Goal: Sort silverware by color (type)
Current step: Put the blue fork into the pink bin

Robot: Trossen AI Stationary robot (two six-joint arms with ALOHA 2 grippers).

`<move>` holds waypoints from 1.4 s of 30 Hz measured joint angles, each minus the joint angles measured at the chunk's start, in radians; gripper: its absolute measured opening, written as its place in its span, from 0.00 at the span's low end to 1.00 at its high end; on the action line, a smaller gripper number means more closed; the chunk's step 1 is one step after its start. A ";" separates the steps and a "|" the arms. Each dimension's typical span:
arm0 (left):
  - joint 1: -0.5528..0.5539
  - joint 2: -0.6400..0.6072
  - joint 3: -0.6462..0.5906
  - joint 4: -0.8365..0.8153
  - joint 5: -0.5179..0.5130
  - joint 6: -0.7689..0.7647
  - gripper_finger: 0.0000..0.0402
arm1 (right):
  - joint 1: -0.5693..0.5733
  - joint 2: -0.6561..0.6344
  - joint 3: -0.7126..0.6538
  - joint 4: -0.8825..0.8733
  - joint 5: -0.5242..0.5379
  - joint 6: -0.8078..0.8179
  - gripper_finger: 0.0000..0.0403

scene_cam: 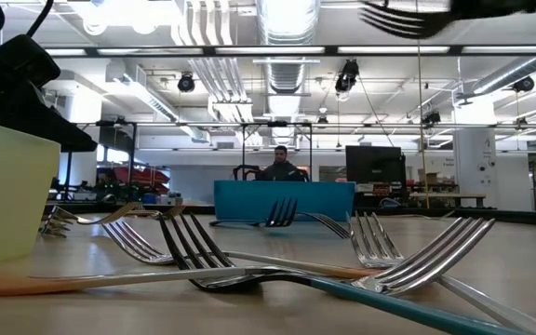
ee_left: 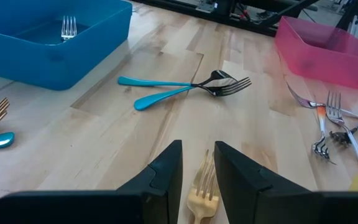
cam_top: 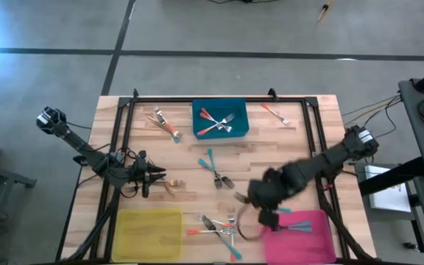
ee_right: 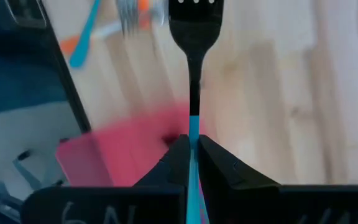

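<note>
My right gripper (ee_right: pixel 193 146), blurred in the high view (cam_top: pixel 266 208), hangs above the table just left of the pink bin (cam_top: pixel 322 243), shut on a teal-handled fork with a dark head (ee_right: pixel 194 28). That fork also shows at the top of the low view (scene_cam: pixel 408 17). My left gripper (ee_left: pixel 199 171) waits at the table's left (cam_top: pixel 159 175), part open and empty. Two teal forks (cam_top: pixel 216 171) lie crossed at mid-table. Red-orange forks (cam_top: pixel 216 121) lie in the blue bin (cam_top: pixel 238 109), teal ones (cam_top: pixel 298 227) in the pink bin. My left gripper has nothing between its two fingers; a gold fork lies beyond and below them. The tines (ee_left: pixel 207 165) lie on the table past the fingertips. The fingers slant a little downward; the handle is hidden behind them. My right gripper pinches the teal handle (ee_right: pixel 193 127) between its two fingers. The fingers point steeply down and lie across the fork. The dark head sticks out past the fingertips, lifted clear of the table.
A yellow bin (cam_top: pixel 149 234) stands at the near left. A heap of mixed forks (cam_top: pixel 216 227) lies between the yellow and pink bins. More forks lie at the far left (cam_top: pixel 164 124) and far right (cam_top: pixel 277 114). A person (scene_cam: pixel 280 163) sits beyond the table.
</note>
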State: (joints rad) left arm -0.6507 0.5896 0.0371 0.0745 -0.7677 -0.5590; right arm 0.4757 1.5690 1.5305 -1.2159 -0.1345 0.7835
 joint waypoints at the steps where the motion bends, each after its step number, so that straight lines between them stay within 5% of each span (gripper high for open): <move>1: 0.000 0.000 0.000 0.000 0.000 0.000 0.19 | 0.033 0.007 -0.012 -0.001 0.000 0.033 0.03; 12: 0.000 0.001 0.000 0.000 0.000 0.000 0.19 | 0.315 0.032 -0.136 0.116 -0.118 0.326 0.03; 21: 0.000 0.003 0.000 0.000 0.000 0.000 0.19 | 0.356 0.038 -0.245 0.145 -0.131 0.573 0.03; 33: 0.000 0.003 0.000 0.000 0.000 0.000 0.19 | 0.356 0.036 -0.277 0.147 -0.135 0.406 0.23; 42: 0.000 0.003 0.000 0.000 0.000 0.000 0.19 | 0.308 0.034 -0.247 0.152 -0.128 0.391 0.23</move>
State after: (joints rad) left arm -0.6507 0.5922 0.0369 0.0745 -0.7677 -0.5589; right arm 0.7841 1.6028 1.2839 -1.0637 -0.2626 1.1749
